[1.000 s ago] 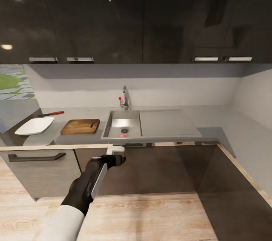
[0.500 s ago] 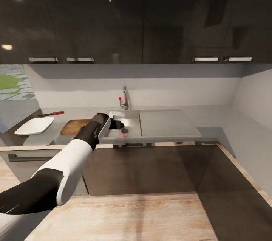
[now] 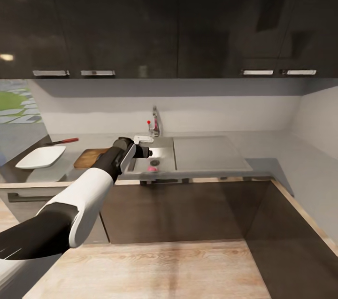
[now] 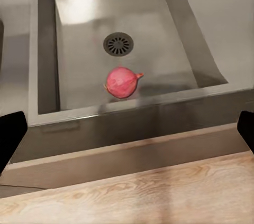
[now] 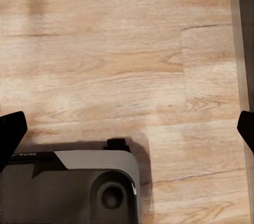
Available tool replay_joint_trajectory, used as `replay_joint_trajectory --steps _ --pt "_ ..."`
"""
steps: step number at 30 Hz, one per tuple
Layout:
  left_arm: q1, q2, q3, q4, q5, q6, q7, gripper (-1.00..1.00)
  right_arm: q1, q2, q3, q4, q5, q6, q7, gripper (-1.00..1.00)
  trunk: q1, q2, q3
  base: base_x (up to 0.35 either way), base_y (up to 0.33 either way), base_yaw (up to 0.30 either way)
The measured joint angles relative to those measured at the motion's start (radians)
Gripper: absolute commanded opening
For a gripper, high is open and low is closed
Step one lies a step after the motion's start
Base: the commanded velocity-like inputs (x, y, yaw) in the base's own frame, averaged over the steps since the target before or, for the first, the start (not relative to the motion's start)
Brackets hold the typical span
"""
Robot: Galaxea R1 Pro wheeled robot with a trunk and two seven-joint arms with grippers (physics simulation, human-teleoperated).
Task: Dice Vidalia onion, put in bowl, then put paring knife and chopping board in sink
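A whole pink-red Vidalia onion [image 3: 152, 168] lies in the sink [image 3: 165, 152] close to the dark drain. My left gripper [image 3: 144, 145] hovers over the basin's left part, open. In the left wrist view the onion [image 4: 121, 82] rests on the steel floor of the sink [image 4: 47, 49] near the front wall, between and beyond my spread fingertips [image 4: 10, 134]. The chopping board [image 3: 84, 158] lies left of the sink, partly hidden by my left arm. Further left sits the white bowl [image 3: 41, 157], and the paring knife [image 3: 63, 141] lies behind it. My right gripper [image 5: 127, 129] is open above the wood floor.
A chrome tap [image 3: 155, 123] with a red-tipped lever stands behind the basin. The flat drainer [image 3: 206, 152] lies to its right on the grey countertop [image 3: 265, 166]. Dark wall cabinets hang above. The robot's base [image 5: 69, 189] shows in the right wrist view.
My left arm has risen from in front of the lower cabinets to over the sink's left part. The view has shifted slightly forward.
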Motion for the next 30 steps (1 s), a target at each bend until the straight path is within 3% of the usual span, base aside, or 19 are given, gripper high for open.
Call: replay_joint_trajectory --steps 18,24,30 --pt "0.007 0.008 -0.001 0.053 -0.001 -0.003 0.001 1.00 0.000 0.002 0.000 0.000 0.000 0.002 0.000 1.00 0.000 0.000 -0.014 0.337 0.000 0.000" --pt "0.034 0.006 0.000 0.102 0.000 -0.058 0.002 1.00 0.000 0.002 0.000 0.000 0.000 0.003 0.001 1.00 0.000 0.000 -0.021 0.341 0.047 0.000" --pt "0.055 0.007 0.000 0.118 0.000 -0.072 0.002 1.00 0.000 0.002 -0.001 0.000 0.000 0.003 0.001 1.00 0.000 0.000 -0.030 0.238 0.028 0.000"
